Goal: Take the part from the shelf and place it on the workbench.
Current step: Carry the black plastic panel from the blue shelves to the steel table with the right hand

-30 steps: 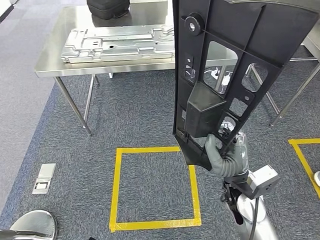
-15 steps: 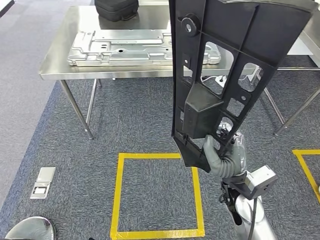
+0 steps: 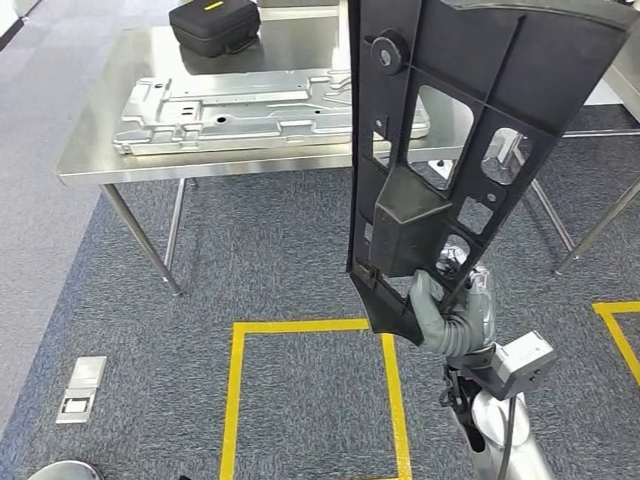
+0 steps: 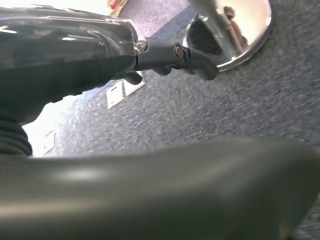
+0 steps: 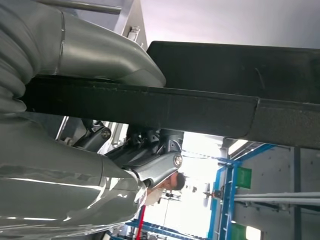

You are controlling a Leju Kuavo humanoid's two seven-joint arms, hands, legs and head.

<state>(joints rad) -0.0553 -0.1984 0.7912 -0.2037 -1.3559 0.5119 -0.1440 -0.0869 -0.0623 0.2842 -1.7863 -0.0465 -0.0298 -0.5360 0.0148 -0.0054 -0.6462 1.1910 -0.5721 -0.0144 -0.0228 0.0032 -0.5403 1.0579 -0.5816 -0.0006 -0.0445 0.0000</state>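
- Desk (image 3: 98,160), steel top, at 11 o'clock in head view; it carries a pressed metal plate (image 3: 249,105) and, behind that, a black case (image 3: 215,25).
- Yellow floor square (image 3: 234,400) on grey carpet at 6 o'clock, between robot and desk.
- Black part (image 3: 453,130) held upright at 1 o'clock, off the shelf, above the carpet and not over the desk.
- Right robot hand (image 3: 453,315) at 5 o'clock, clamped on the part's lower end.
- Step judged: carry phase. Next calls for closing on the desk, then laying the part flat on bare steel beside the plate.
- Right wrist view adds the thumb (image 5: 113,55) pressed on the part's edge (image 5: 170,107), plus blue racking (image 5: 230,200) beyond.
- Left wrist view: left robot hand (image 4: 124,55) hangs over carpet, fingers apart, holding nothing.
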